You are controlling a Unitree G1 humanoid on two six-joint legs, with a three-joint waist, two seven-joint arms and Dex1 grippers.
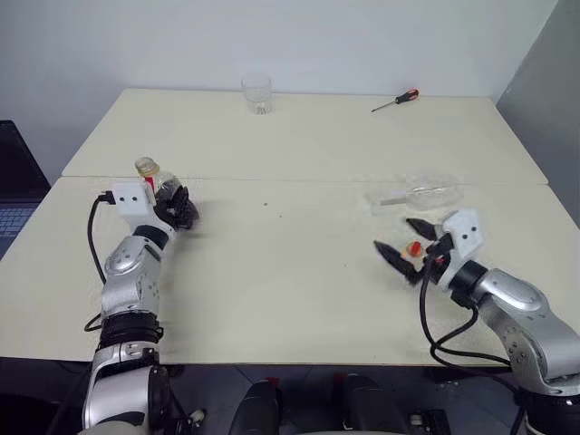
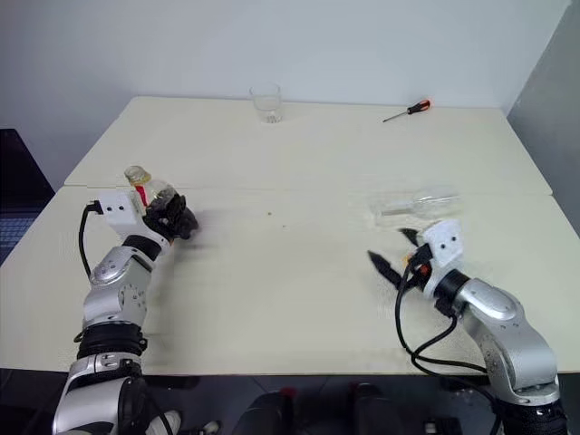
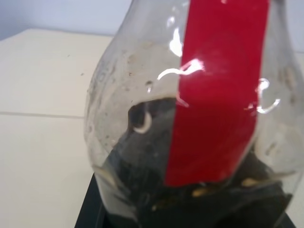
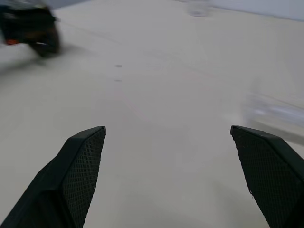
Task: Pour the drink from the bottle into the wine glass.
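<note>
Left eye view: left gripper clenches the squat clear plastic bottle; right gripper gapes empty. The clear stemmed wine glass lies toppled, so pouring would likely spill.

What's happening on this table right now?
The left gripper is shut on the bottle, holding it upright at the table's left side. The right gripper hangs empty with its jaws wide open. Just beyond it, the wine glass lies on its side. A tumbler and a screwdriver sit at the far edge.
</note>
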